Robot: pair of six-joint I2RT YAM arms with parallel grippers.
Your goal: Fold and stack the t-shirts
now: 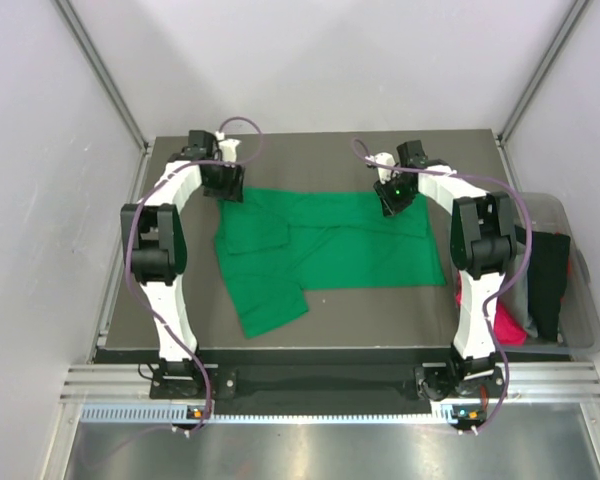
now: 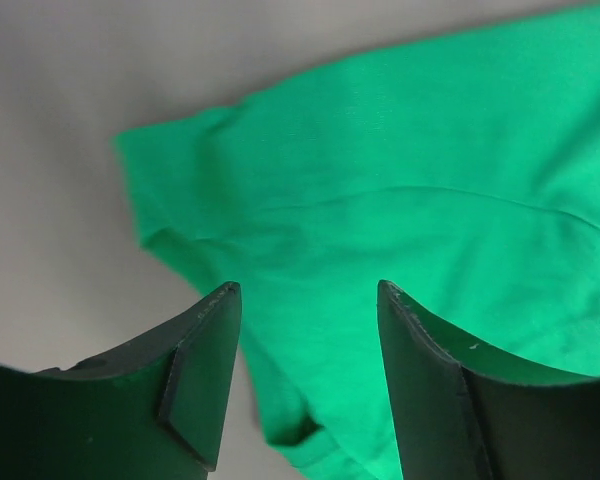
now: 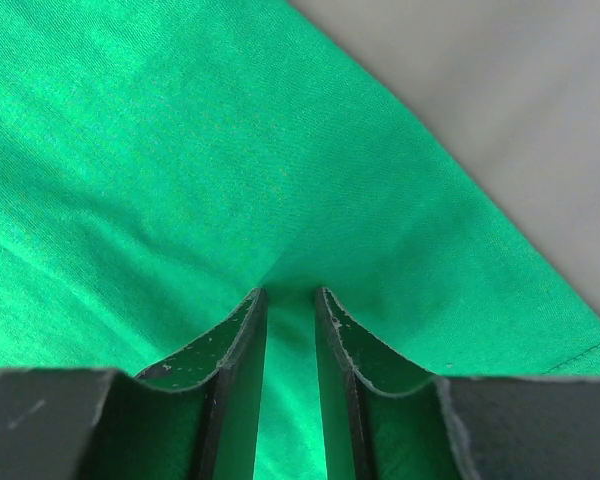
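Green t-shirt (image 1: 350, 245) lies spread across the middle of the table (image 1: 310, 150), one flap trailing toward lower left. Left gripper (image 2: 305, 290) hangs over its upper-left corner, fingers apart, nothing between them. Right gripper (image 3: 290, 292), upper right, is just over the green fabric.

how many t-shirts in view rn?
4: green t-shirt spread on the table; black t-shirt, grey t-shirt and pink t-shirt in the bin at right. More may be hidden in it.
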